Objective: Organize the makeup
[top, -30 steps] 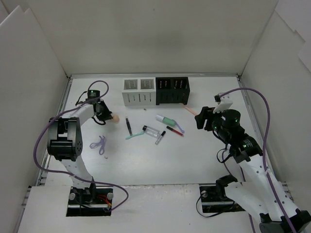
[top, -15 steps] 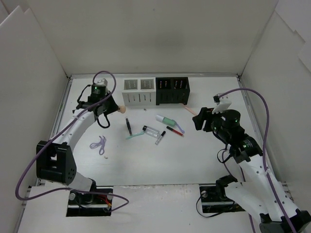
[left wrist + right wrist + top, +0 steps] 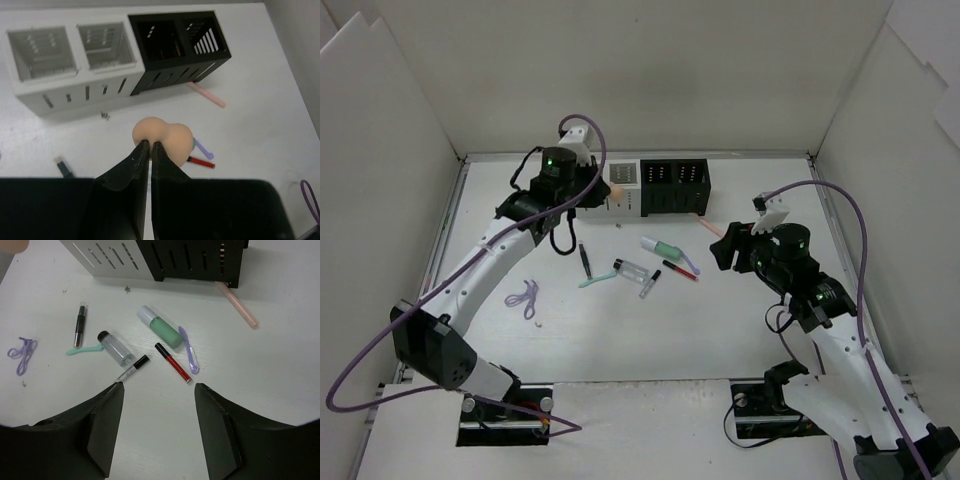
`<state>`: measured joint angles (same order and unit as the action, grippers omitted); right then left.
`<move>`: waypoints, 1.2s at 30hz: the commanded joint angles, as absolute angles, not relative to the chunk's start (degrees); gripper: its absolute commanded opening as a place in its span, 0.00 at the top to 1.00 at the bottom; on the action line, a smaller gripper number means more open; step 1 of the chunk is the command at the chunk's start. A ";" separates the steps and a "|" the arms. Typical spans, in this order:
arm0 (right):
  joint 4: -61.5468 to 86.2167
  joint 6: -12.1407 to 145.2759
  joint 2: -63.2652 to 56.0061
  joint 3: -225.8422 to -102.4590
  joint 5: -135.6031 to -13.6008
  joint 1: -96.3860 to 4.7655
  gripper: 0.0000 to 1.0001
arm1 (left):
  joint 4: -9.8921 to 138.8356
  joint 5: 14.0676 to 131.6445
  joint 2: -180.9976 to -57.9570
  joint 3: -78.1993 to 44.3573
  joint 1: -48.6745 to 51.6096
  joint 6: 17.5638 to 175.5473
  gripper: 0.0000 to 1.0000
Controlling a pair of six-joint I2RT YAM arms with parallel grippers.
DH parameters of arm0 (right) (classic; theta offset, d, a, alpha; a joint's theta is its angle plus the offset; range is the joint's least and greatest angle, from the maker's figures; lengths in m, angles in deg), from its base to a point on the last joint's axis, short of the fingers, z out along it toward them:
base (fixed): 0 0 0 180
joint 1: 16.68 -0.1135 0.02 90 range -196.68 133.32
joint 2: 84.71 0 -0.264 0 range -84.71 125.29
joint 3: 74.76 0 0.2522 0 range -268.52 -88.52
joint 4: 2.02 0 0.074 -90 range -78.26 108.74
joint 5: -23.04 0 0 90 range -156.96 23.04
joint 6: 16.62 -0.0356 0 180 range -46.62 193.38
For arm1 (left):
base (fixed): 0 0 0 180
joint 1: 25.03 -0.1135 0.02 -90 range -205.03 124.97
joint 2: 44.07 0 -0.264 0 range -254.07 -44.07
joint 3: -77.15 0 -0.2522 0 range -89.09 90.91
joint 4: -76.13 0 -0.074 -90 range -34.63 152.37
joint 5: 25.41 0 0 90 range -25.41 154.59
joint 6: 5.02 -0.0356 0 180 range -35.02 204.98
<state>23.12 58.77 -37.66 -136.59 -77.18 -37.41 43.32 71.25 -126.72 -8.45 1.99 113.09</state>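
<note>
Swinging L gripper (image 3: 151, 150), clamped on peach sponge (image 3: 162, 137), from 9 o'clock to boxes (image 3: 75, 75) at 12, we near drop-off; R gripper (image 3: 159, 390) apart.

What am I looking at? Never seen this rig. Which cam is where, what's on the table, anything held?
Two robot arms are bolted at the near edge of a white table. The top view looks down from behind them; the other two come from a camera on each wrist. The left gripper is shut on a peach sponge, held in the air near a white slotted box with a black slotted box beside it. The right gripper is open and empty. Below it lie a mint-green tube, a clear vial, a red stick, a purple stick, a black stick and a pink stick by the black box.
</note>
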 commanded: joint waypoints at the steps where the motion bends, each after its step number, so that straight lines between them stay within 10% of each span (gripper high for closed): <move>1: 20.26 57.91 -39.70 -137.39 -75.22 -37.69 0.44 | 47.51 68.56 -132.37 1.33 5.10 106.44 1.00; 36: 23.52 54.40 -44.19 -134.57 -67.93 -37.95 0.45 | 70.63 73.74 -170.72 33.42 12.50 89.02 1.00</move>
